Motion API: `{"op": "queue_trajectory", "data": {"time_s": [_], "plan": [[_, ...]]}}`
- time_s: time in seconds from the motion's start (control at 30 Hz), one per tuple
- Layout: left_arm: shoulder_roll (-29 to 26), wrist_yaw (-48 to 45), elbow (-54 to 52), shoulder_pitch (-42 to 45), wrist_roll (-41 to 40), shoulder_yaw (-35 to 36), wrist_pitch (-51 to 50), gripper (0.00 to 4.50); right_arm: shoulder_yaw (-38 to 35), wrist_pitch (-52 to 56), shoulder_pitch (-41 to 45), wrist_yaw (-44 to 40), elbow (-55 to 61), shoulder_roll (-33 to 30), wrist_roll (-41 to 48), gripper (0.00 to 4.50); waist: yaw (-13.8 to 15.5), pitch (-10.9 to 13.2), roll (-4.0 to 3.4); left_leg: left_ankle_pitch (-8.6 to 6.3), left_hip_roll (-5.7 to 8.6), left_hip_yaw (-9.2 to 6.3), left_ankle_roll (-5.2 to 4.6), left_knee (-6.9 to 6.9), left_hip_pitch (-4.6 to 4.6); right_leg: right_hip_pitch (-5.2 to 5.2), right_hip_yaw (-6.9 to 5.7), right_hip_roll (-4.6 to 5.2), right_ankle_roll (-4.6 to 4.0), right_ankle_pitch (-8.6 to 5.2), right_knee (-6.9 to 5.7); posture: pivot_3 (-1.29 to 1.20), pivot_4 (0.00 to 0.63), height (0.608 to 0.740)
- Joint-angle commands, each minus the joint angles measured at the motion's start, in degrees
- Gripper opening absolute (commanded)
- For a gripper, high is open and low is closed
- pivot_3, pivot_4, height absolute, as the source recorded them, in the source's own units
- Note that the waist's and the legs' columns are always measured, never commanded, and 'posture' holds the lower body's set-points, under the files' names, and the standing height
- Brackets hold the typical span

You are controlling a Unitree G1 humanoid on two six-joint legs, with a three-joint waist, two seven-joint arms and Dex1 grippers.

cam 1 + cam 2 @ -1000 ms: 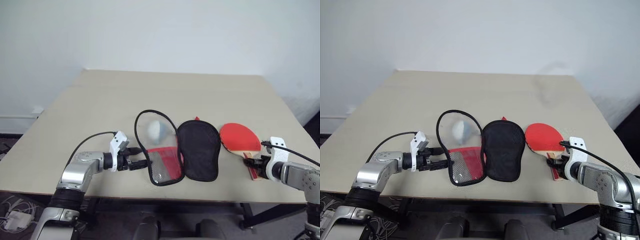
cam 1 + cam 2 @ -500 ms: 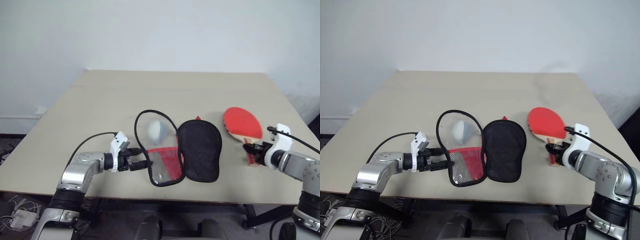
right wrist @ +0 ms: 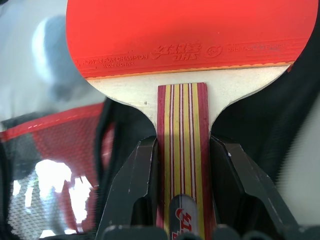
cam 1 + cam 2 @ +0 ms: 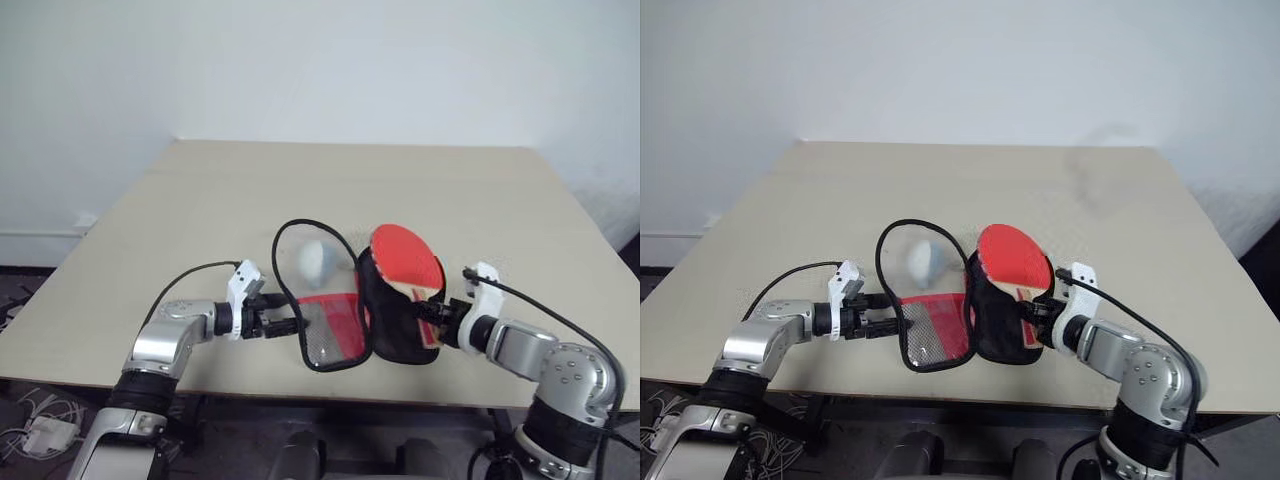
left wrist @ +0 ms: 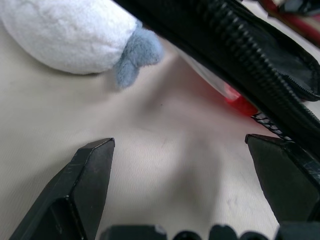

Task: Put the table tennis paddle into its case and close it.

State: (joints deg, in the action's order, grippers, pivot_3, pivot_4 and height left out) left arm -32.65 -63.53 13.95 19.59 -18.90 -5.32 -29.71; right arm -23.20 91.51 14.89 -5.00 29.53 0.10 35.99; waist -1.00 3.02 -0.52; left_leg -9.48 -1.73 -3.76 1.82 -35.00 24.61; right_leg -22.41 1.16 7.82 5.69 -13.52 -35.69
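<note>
Soft, even indoor light with faint shadows; wrist views go blurry close up, head views slightly hazy.

The left arm reached forward with its elbow bent, and the left pincer [image 4: 290, 326] pointed inward toward the robot's right, low and slightly downward, its two black fingers [image 5: 85, 185] spread wide with nothing between them; the right arm was folded in across the front. The right pincer [image 4: 432, 315] pointed toward the robot's left and a little downward; its fingers [image 3: 135, 190] were clamped on a striped handle.

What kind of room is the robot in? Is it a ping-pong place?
Probably a plain test room or lab, not a sports hall. A bare beige table stands against an empty white wall, cables and a power adapter lie on the floor, and no net shows, just the table tennis paddle, its case and a plush toy.
</note>
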Motion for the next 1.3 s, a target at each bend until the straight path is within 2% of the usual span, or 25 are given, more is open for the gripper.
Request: {"op": "queue_trajectory", "data": {"time_s": [0.03,0.2,0.5,0.77,1.07,1.3], "plan": [[1.1,0.0,0.3,1.1,0.5,-1.3,-0.3,4.5,2.0,-0.7,-0.1,0.4,2.7,1.7,-0.4,1.16,0.0,0.0,-0.01,0.0,0.0,0.0,0.0,0.0,0.0,0.0,0.0,0.0,0.0,0.0,0.0,0.0,0.0,0.74],[0.9,-0.2,0.3,1.3,0.6,-1.1,-0.4,4.5,2.1,-1.3,-1.0,0.2,3.4,2.5,-1.5,1.16,0.1,0.0,-0.01,0.0,0.0,0.0,0.0,0.01,0.01,-0.01,0.0,0.0,0.0,0.0,0.0,0.0,0.0,0.74],[0.7,0.0,0.2,1.1,0.7,-1.2,-0.5,4.5,2.1,-2.5,-1.3,-1.0,4.0,-0.8,-2.3,1.16,0.1,0.0,-0.02,-0.01,0.0,0.01,0.02,0.06,0.01,-0.04,-0.01,0.01,0.0,0.0,0.01,0.0,0.0,0.74],[0.9,0.1,0.3,1.6,0.7,-1.0,-0.6,4.5,0.7,-1.6,0.1,-1.8,4.4,-1.1,-2.1,1.16,0.0,0.0,-0.03,-0.01,0.0,0.0,0.02,0.07,0.01,-0.06,-0.01,0.01,-0.01,-0.01,0.02,0.0,0.0,0.74],[0.9,0.7,-0.6,0.8,0.7,-0.9,-0.9,4.5,6.0,-8.2,-5.7,-1.0,3.5,-1.3,-4.7,1.16,0.0,0.0,-0.03,-0.01,0.0,0.0,0.02,0.11,0.01,-0.08,-0.01,0.01,-0.01,-0.01,0.03,0.0,0.0,0.74],[0.4,1.1,-1.4,0.3,0.4,-0.6,-1.5,4.5,7.5,-11.7,-8.2,-0.9,3.1,-3.0,-5.7,1.16,0.0,0.0,-0.03,-0.01,0.0,0.0,0.02,0.12,0.01,-0.07,-0.02,0.02,-0.01,-0.01,0.04,0.0,0.0,0.74]]}}
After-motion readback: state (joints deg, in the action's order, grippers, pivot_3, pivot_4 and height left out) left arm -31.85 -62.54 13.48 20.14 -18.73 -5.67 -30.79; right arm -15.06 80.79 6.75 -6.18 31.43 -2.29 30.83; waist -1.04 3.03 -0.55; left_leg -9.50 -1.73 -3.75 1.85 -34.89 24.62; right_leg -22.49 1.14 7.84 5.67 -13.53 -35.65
